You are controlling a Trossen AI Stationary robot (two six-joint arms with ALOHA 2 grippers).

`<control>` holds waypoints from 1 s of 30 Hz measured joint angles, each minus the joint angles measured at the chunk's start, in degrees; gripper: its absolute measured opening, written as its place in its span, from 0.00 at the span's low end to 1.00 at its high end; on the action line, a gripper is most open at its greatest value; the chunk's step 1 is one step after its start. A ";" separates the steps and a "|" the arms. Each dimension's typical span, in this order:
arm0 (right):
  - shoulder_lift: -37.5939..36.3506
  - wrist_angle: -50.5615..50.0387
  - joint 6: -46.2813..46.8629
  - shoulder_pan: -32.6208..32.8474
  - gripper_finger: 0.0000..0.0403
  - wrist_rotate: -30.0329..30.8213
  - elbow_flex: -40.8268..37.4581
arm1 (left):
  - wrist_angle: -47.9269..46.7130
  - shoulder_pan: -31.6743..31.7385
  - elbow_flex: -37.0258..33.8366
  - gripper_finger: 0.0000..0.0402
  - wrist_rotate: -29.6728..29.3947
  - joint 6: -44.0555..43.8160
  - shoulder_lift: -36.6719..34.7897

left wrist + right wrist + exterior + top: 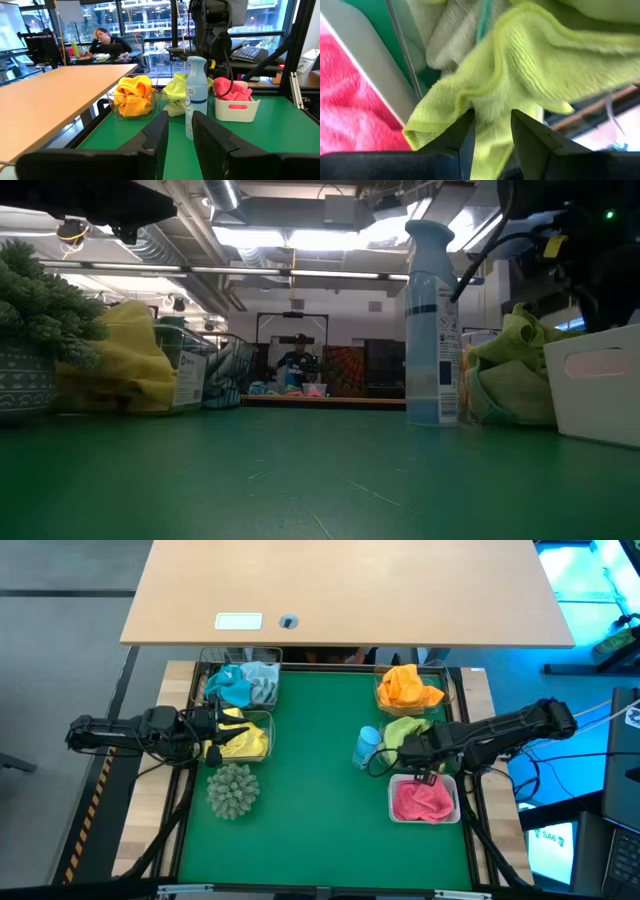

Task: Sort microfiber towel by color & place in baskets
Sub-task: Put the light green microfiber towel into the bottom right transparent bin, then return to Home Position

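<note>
Baskets of towels line both sides of the green mat. On the left are light blue towels and yellow ones. On the right are orange, light green, and pink in the white basket. My left gripper hovers level over the yellow basket, its fingers slightly apart with nothing between them. My right gripper points down between the green and pink baskets, part open above a light-green towel. My right gripper holds its two fingers apart over the light-green towel, coming from above and pointing down. The towel spreads away beyond the fingers over the clear basket's wall, beside the white basket's rim.
A light-blue spray bottle stands just left of the green basket. A spiky grey-green ball sits near the yellow basket. The middle of the mat is bare. A wooden table lies beyond the far edge; a person sits in the room behind.
</note>
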 joint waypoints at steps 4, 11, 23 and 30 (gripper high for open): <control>0.00 -5.55 -0.17 0.00 0.31 0.01 3.71 | 0.00 0.01 0.00 0.21 0.00 0.00 0.00; -0.05 -11.02 -3.74 0.00 0.31 0.41 12.35 | -0.02 0.00 0.00 0.21 0.00 0.50 0.00; -7.91 -10.43 -7.73 0.00 0.31 5.21 26.78 | -0.04 0.00 0.00 0.21 0.00 1.62 0.00; -19.30 4.09 -12.38 0.00 0.31 14.46 23.16 | -0.07 0.01 0.00 0.21 0.00 1.64 0.00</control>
